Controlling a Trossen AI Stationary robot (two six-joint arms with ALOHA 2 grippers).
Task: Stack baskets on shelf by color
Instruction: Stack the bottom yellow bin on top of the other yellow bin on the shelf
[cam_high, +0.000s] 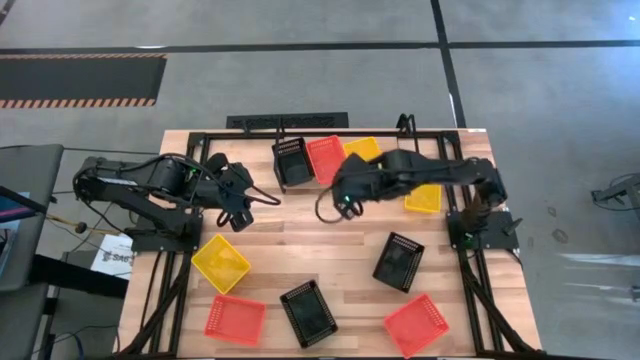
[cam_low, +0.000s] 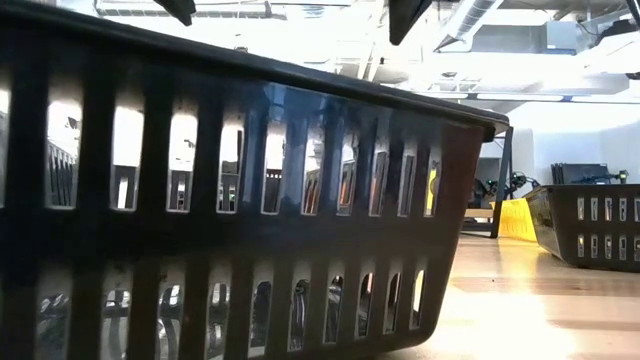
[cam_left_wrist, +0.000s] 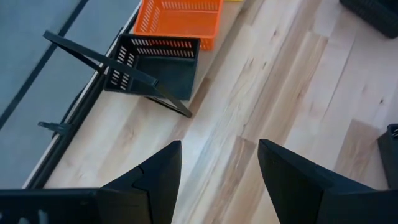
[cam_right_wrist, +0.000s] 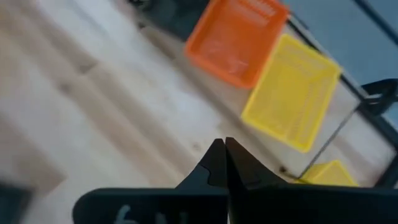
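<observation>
- Right gripper (cam_right_wrist: 222, 163), pressed together and empty, hovers near the shelf baskets; dropping now, it could knock the red basket (cam_right_wrist: 235, 38).
- Left gripper (cam_left_wrist: 217, 163), spread, waits over the desk (cam_left_wrist: 261, 93); reaching in, the arms could collide.

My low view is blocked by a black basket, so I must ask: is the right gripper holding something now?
Observer: No. The right gripper is shut on nothing, above bare wood of the table.
Operator: And the left one?
Observer: The left gripper is open and empty, also above bare wood.
Operator: What stands at the far edge?
Observer: A black basket, a red basket and a yellow basket, side by side.
</observation>
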